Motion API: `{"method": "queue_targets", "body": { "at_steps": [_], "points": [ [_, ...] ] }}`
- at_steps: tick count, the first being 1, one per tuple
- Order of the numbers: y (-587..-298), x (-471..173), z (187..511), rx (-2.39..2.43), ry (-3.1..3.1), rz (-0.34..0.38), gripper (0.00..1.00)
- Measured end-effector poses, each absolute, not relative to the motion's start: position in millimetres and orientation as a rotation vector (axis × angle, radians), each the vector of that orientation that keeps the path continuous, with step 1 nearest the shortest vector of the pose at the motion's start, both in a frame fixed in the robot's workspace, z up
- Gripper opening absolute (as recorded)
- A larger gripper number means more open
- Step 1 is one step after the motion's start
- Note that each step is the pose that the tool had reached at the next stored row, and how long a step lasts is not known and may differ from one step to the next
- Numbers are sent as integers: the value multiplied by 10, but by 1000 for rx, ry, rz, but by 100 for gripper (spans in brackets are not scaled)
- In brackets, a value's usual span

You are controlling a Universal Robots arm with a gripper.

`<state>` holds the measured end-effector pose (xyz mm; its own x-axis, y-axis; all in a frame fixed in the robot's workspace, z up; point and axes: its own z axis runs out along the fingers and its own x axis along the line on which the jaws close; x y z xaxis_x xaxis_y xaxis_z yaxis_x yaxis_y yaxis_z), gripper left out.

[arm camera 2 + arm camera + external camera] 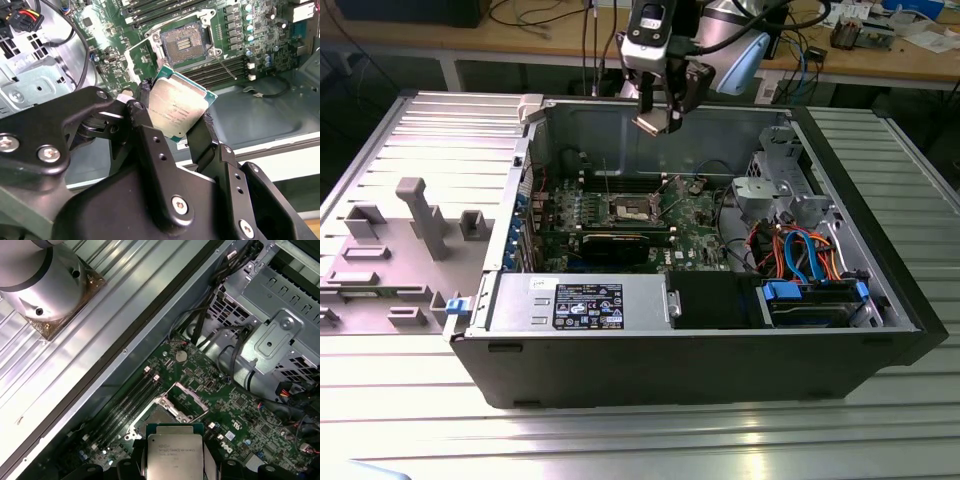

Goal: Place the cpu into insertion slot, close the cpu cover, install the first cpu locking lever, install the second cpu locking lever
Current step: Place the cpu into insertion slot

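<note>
The gripper (176, 106) is being squeezed on two thin sides of the cpu (175, 456), the right place, as it is likely light, stiff and easy to hurt.

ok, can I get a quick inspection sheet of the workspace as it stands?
Surface: ribbed metal table carrying an open computer case.
Job's things: cpu in the air above the motherboard; insertion slot bare; cpu cover looks raised.
Clutter: grey moulded fixture on the exterior view's left.
Grippers: gripper shut on the cpu's edges.
Cables: orange and blue leads inside the case, apart from the slot.
Surroundings: workbench behind, with loose wires.
</note>
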<state>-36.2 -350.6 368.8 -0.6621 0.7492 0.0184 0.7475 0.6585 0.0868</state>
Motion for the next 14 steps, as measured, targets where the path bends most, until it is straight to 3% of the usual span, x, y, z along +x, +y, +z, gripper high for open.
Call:
{"method": "queue_targets", "body": {
  "at_steps": [14],
  "points": [
    [-3507,-363,3681,1353,2810,134,54]
  ]
}}
